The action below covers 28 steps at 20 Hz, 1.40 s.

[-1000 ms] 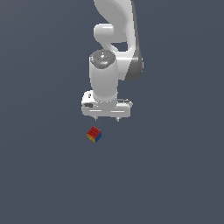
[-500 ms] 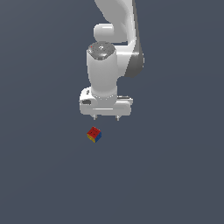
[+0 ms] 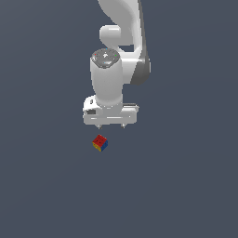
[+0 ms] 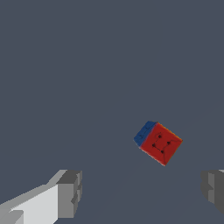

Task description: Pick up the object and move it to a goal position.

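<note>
The gripper [image 3: 110, 125], fingers [image 4: 69, 194] spread wide, should centre over the puzzle cube [image 3: 100, 143], matching its rotated faces, before descending.

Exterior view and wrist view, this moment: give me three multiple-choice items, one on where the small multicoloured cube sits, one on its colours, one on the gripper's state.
1. Where is the small puzzle-style cube with red, blue and yellow faces relative to the white parallel gripper?
A. Clamped between the fingers
B. On the grey floor, clear of the fingers
C. Resting on top of the arm

2. Which face colour shows largest in the wrist view?
A. Green
B. White
C. Red

3. How do the gripper's jaws stand?
A. Open, holding nothing
B. Shut on the cube
C. Shut and empty

Answers: 1 B, the exterior view shows a gap between fingertips and cube. 2 C, the red face dominates, with a blue sliver beside it. 3 A, the wrist view shows both fingers wide apart with the cube untouched.
</note>
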Each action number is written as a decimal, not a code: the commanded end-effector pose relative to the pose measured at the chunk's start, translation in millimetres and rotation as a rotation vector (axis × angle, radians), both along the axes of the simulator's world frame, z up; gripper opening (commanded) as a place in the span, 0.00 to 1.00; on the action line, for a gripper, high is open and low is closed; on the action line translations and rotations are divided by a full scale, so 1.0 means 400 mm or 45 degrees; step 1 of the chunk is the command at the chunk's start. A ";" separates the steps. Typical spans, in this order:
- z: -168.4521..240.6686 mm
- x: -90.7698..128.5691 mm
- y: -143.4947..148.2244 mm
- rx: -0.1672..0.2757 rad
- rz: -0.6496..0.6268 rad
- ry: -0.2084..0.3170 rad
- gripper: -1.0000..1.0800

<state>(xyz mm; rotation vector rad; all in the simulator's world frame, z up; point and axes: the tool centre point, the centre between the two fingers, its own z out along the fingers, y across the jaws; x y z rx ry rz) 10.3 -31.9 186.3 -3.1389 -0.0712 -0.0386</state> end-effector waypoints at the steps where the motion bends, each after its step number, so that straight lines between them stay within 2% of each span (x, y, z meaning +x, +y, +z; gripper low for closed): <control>1: -0.011 0.001 -0.008 -0.003 0.049 0.002 0.96; 28: -0.194 -0.002 -0.129 -0.023 0.876 0.027 0.96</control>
